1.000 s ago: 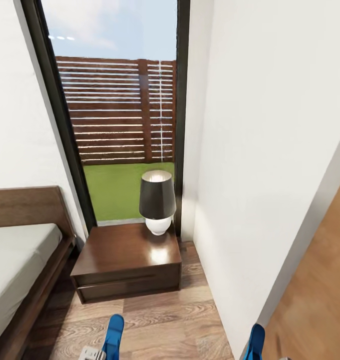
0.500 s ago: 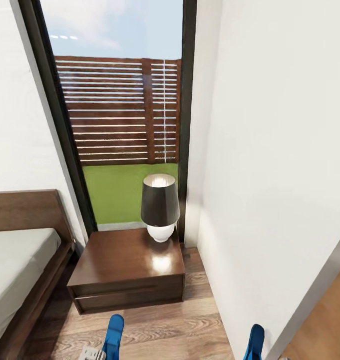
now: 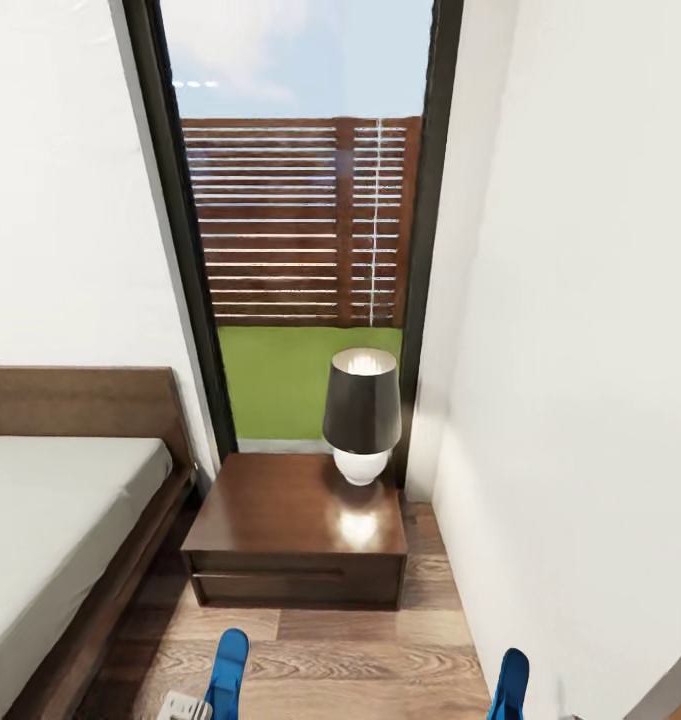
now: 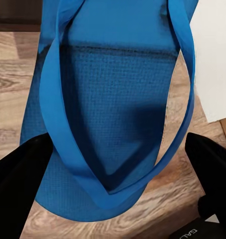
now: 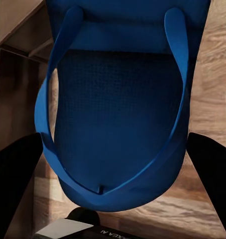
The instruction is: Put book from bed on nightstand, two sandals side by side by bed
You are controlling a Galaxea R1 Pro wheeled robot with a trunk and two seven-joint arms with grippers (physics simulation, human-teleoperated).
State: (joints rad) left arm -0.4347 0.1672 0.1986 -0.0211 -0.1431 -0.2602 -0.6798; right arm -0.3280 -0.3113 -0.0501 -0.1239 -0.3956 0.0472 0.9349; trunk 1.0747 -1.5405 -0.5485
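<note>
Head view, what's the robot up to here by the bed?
The robot carries one blue sandal in each gripper: the left sandal sits between the left gripper's fingers, the right sandal between the right gripper's fingers. In the head view both sandals poke up at the bottom edge. It faces a dark nightstand with a lamp on it, beside the bed, under a tall window. Neither sandal is on the wood floor yet.
</note>
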